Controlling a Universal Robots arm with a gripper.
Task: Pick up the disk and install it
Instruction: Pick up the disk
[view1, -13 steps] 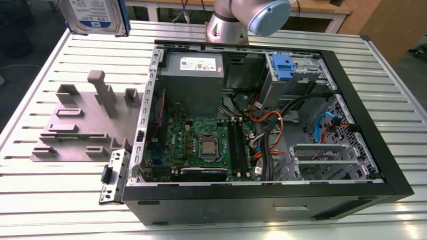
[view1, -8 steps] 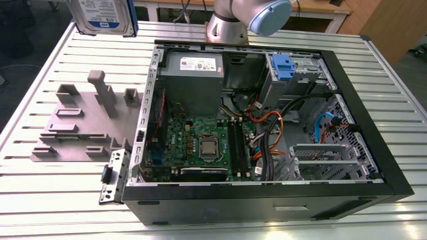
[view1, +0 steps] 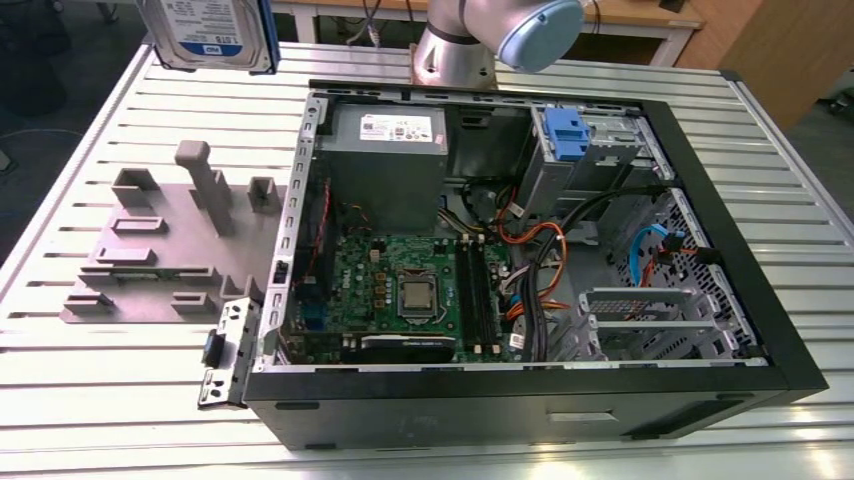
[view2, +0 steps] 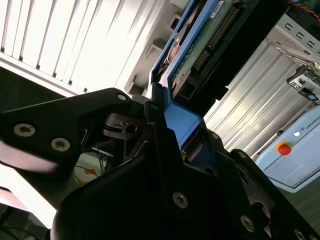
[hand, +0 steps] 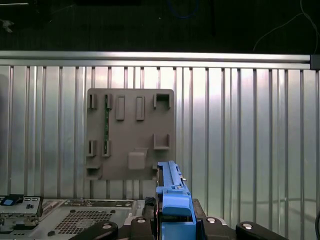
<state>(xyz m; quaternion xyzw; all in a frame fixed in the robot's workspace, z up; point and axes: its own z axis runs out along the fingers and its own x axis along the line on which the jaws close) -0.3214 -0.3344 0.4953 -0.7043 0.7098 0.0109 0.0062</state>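
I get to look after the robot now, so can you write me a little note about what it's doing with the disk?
End effector: shut on the disk, gripping it by a blue side rail.
Disk: lifted in the air at the exterior view's upper left, off the table and outside the open computer case.
Grey holder plate: lies on the table beside the case, on the exterior view's left.
Done: disk picked up.
Left: the disk is not yet installed in the case.

The silver-grey tubular arm (view1: 447, 55) bears a pale blue round joint cap (view1: 545, 30); bright screws (view2: 24, 130) stud its matte black gripper (view2: 180, 125).
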